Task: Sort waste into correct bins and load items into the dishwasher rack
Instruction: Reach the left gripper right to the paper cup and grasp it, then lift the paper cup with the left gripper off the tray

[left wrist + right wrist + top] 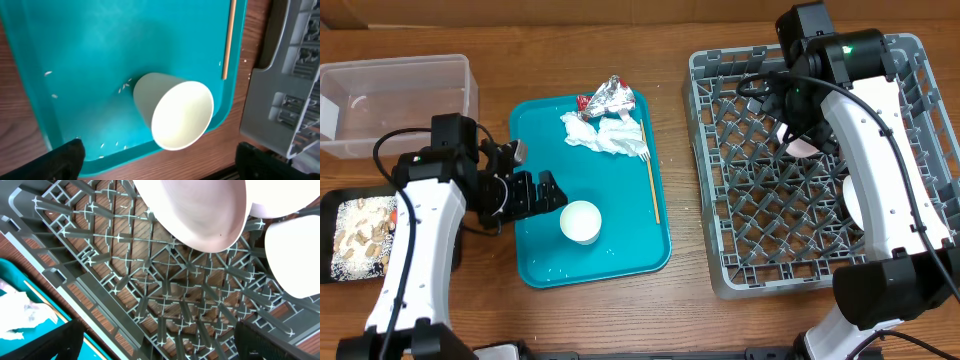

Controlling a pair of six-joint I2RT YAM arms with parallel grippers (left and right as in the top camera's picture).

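Wooden table [680,180], teal tray [545,250], grey rack [720,200]; left gripper [552,193] spread beside cup [580,221], right gripper [160,345] spread over rack

It looks like a robot lab: a left arm [415,240] and a right arm [880,150] stand at a wood-grain surface [688,322] laid with a dish rack [760,250] and a teal tray [620,255].
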